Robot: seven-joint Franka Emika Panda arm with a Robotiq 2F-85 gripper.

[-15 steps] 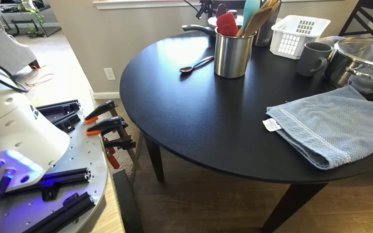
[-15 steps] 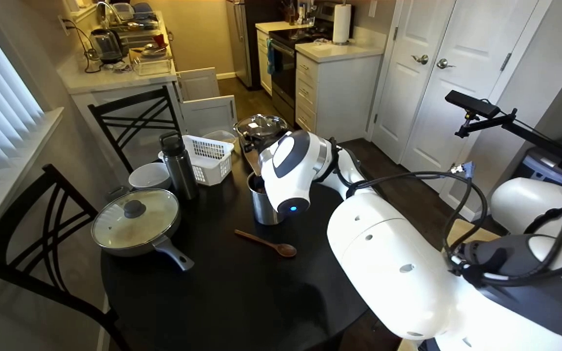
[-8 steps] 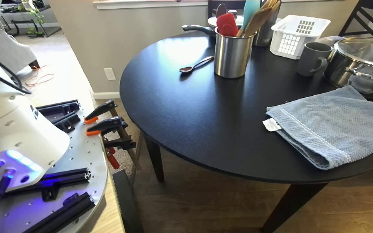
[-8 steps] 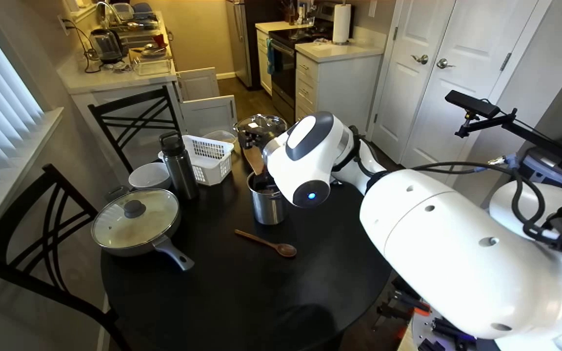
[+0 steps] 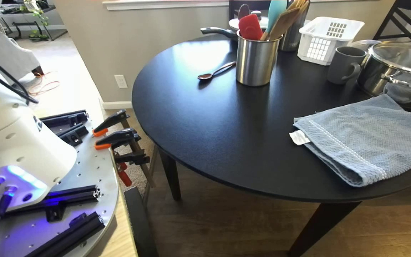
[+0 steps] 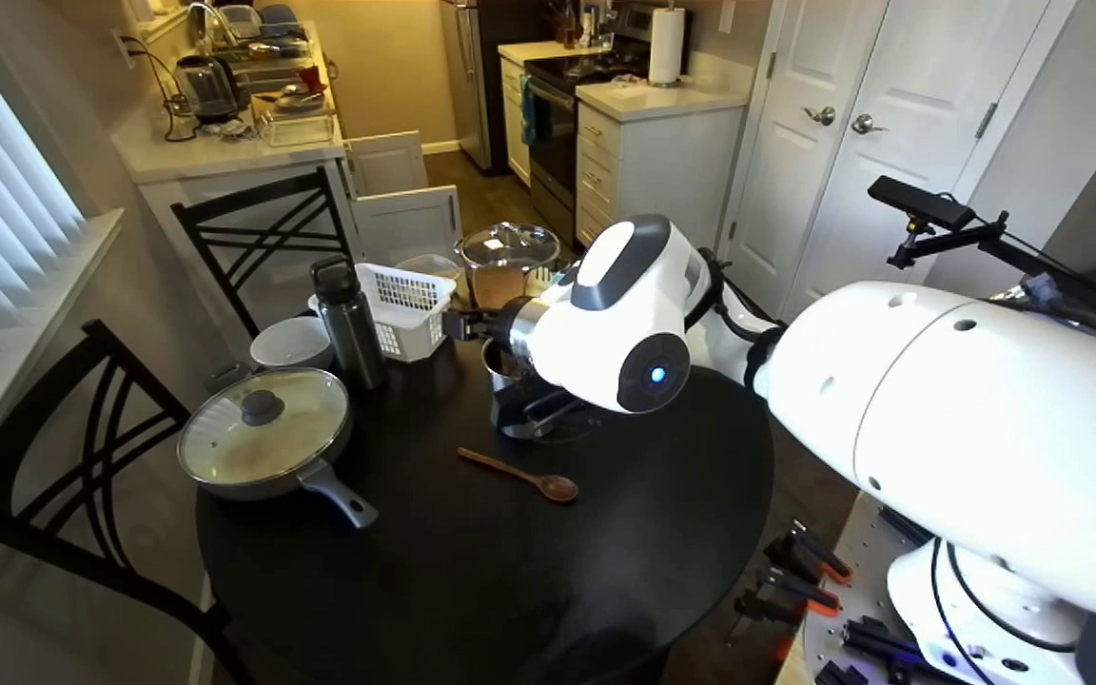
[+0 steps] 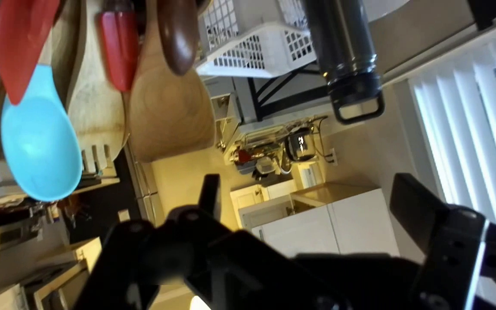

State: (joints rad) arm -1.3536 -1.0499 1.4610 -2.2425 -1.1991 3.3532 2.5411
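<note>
One gripper (image 7: 308,189): jaws way apart, hovering near the utensils (image 7: 170,112)
Steel canister (image 5: 254,60): holds 'em
Wooden spoon (image 6: 553,486): on the table (image 5: 209,135)

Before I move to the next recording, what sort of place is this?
Probably a home kitchen with a dining area: a round dark table bears a metal canister of cooking utensils, and a stove stands beyond.

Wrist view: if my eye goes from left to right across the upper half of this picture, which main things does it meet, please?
From left to right: light blue spoon → pronged wooden utensil → flat wooden spatula → white basket → dark bottle → window blinds.
</note>
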